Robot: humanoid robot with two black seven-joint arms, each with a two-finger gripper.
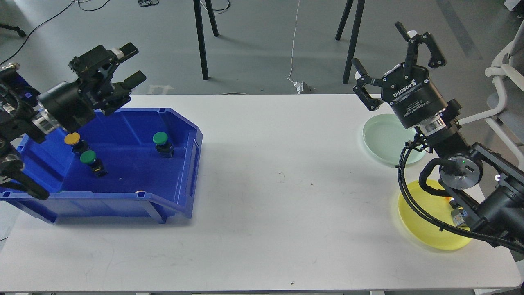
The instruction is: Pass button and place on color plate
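Note:
A blue bin (186,164) at the table's left holds a yellow-capped button (72,139) and two green-capped buttons (87,157) (160,138). My left gripper (130,63) is open and empty, raised above the bin's far edge. My right gripper (395,51) is open and empty, raised above the far side of the pale green plate (382,137). A yellow plate (417,217) lies at the front right, with a button (457,213) on its right side mostly hidden behind my right arm.
The white table (286,196) stretches between the bin and the plates. Black stand legs (200,41) and a white cable stand on the floor behind the table. A white chair (507,73) stands at the far right.

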